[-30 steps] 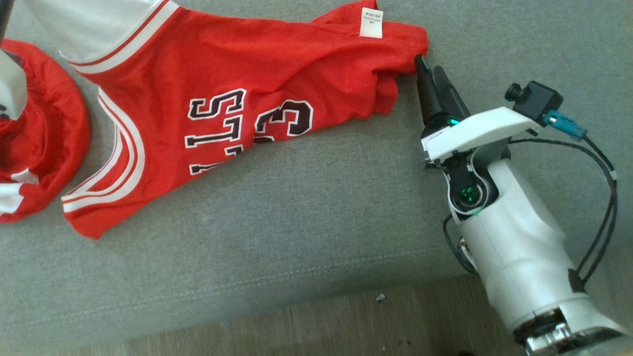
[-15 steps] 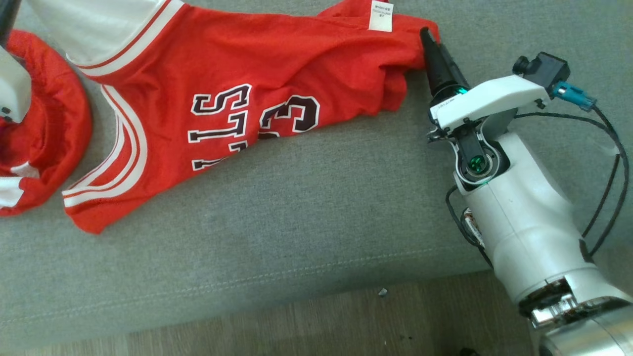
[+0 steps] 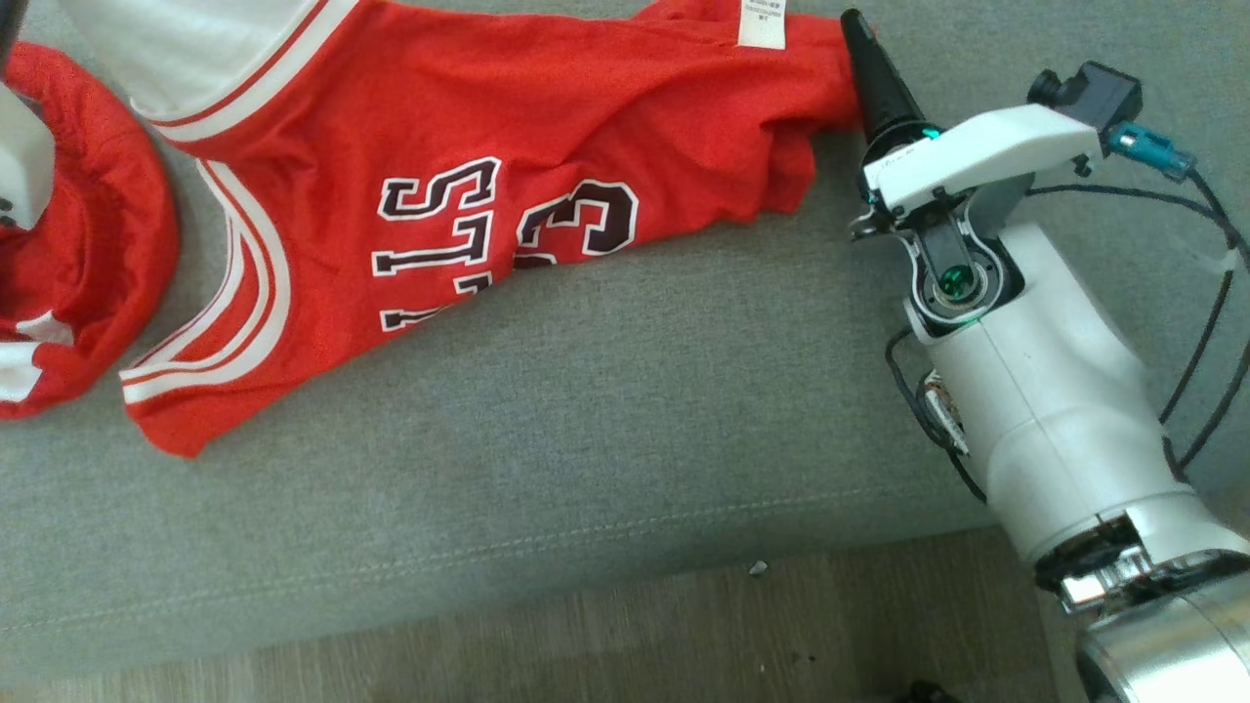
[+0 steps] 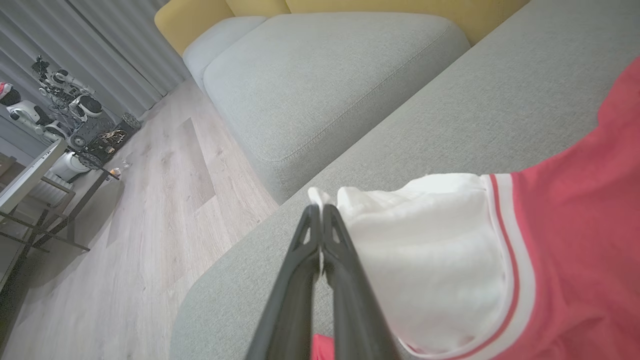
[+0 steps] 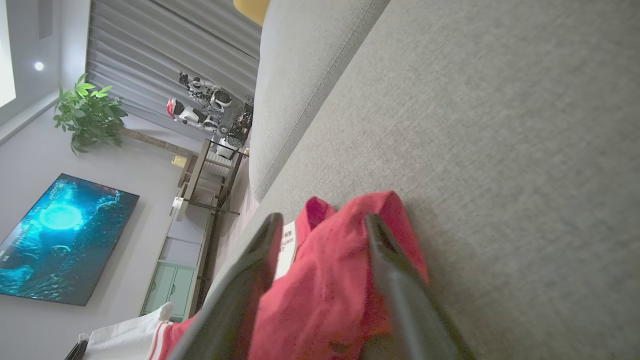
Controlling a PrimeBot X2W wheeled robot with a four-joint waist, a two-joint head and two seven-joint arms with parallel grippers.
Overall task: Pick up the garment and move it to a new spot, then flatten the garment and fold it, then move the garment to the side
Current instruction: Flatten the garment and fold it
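Garment (image 3: 547, 146) lies on the sofa (image 3: 586, 439), sleeve pinched in the closed left gripper (image 4: 320, 210), hem between the parted fingers of the right gripper (image 5: 322, 220) (not yet clamped), so a shallow bite could slip.

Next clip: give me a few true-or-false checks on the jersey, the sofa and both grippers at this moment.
1. The jersey lies on a grey sofa. True.
2. The right gripper is clamped shut with nothing in it. False: its fingers stand apart with the jersey's red edge between them.
3. The left gripper is shut at the white sleeve. True.
4. The jersey is blue. False: it is red with white trim.
5. A white label shows at the jersey's edge. True.
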